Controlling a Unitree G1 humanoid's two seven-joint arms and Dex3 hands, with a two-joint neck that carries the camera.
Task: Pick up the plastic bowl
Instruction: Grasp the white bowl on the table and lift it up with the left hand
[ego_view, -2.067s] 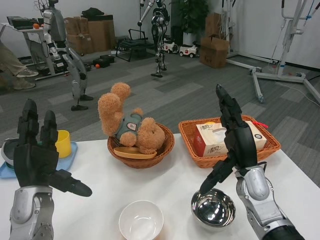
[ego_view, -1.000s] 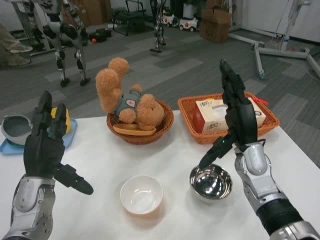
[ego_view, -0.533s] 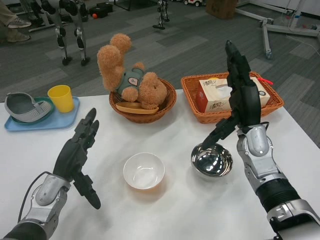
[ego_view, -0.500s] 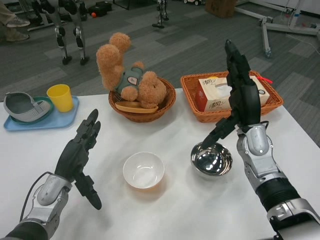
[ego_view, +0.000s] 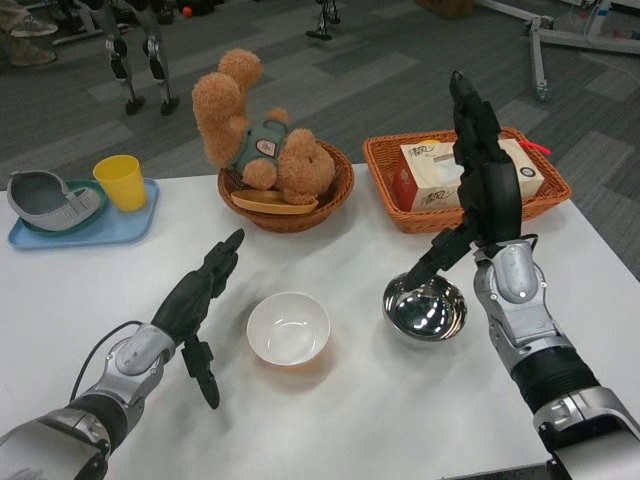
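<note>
Centrally, the white plastic bowl (ego_view: 289, 328) is seen upright on the white table (ego_view: 340, 420), well back from the front edge, with nothing in it and nothing touching it. The left hand (ego_view: 198, 300) is held just to the bowl's left, low over the table, fingers stretched out and spread, pointing forward and toward the right, thumb turned down; nothing is gripped. Whether it is touching the tabletop cannot be told. A shiny metal bowl (ego_view: 426, 308) is placed to the right of the plastic bowl, apart from it. The right hand (ego_view: 483, 190) is raised above the metal bowl, fingers straight up and spread, thumb angled down toward the metal bowl's rim; nothing is held. Behind the plastic bowl a round wicker basket (ego_view: 291, 205) is set, with a brown teddy bear (ego_view: 258, 143) lying in it. At the back right a rectangular wicker basket (ego_view: 465, 185) is seen with a tissue box (ego_view: 432, 170) in it, partly hidden by the right hand. At the far left a blue tray (ego_view: 75, 226) is laid, bearing a yellow cup (ego_view: 120, 182) and a grey dish (ego_view: 47, 197). Beyond the table, grey carpet and robot legs (ego_view: 135, 50) are visible.
</note>
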